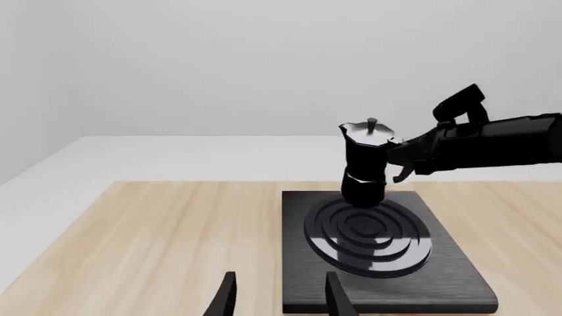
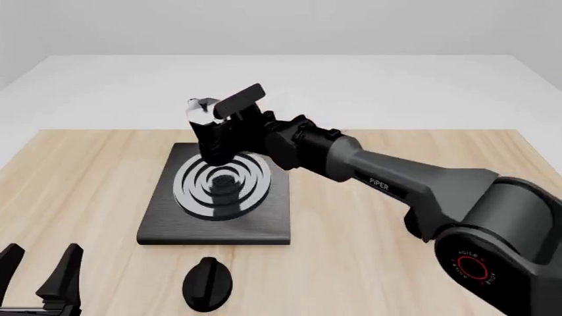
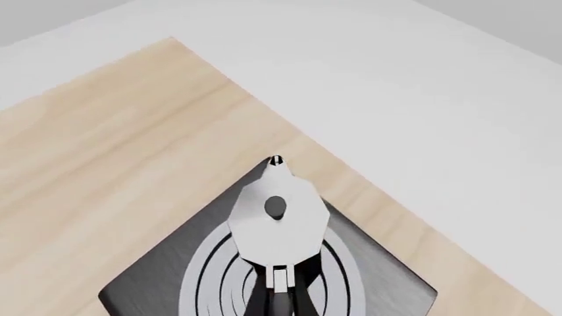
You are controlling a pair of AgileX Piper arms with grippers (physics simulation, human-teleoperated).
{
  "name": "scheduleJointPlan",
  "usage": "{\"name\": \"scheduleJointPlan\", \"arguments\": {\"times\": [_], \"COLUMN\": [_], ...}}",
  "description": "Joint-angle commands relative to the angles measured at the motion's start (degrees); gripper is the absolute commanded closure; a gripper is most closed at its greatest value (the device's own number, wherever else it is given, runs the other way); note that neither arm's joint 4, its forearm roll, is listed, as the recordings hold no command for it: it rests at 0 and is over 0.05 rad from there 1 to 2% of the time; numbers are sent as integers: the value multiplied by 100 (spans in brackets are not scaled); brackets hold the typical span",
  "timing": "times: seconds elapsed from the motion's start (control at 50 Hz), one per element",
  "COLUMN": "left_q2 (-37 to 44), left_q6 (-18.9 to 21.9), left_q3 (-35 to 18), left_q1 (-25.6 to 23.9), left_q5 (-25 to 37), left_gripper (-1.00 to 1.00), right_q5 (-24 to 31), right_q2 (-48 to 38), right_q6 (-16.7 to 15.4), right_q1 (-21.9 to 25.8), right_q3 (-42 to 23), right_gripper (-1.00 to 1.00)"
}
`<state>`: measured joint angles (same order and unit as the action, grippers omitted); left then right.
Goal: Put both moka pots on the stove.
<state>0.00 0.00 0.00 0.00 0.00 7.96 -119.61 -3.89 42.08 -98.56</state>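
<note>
One moka pot (image 2: pixel 205 129), black with a silver lid, stands upright over the far part of the stove (image 2: pixel 160 220), its base at or just above the ring burner (image 2: pixel 221 183). My right gripper (image 2: pixel 231 129) is shut on its handle side. In the left wrist view the moka pot (image 1: pixel 367 164), the right gripper (image 1: pixel 398 160) and the stove (image 1: pixel 457 276) all show. The right wrist view looks down on the pot's lid (image 3: pixel 276 220) above the stove (image 3: pixel 149 286). My left gripper (image 2: pixel 39 275) is open and empty near the table's front left edge; its fingers (image 1: pixel 226 297) show. The second moka pot is out of view.
A low black oval knob (image 2: pixel 206 283) lies on the wooden table (image 2: pixel 79 171) in front of the stove, to the right of my left gripper. The right arm (image 2: pixel 412 181) stretches diagonally over the table's right half.
</note>
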Motion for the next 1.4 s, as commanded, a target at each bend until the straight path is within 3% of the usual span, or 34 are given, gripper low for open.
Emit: {"name": "scheduleJointPlan", "arguments": {"times": [0.02,0.74,1.4], "left_q2": [0,0,0], "left_q6": [0,0,0], "left_q3": [0,0,0], "left_q1": [0,0,0], "left_q5": [0,0,0], "left_gripper": [-100,-100,-100], "right_q5": [62,385,187], "right_q2": [-227,-1017,-1080], "right_q6": [62,-42,96], "right_q1": [-7,32,-80], "right_q3": [-545,-1468,-985], "right_gripper": [100,100,100]}}
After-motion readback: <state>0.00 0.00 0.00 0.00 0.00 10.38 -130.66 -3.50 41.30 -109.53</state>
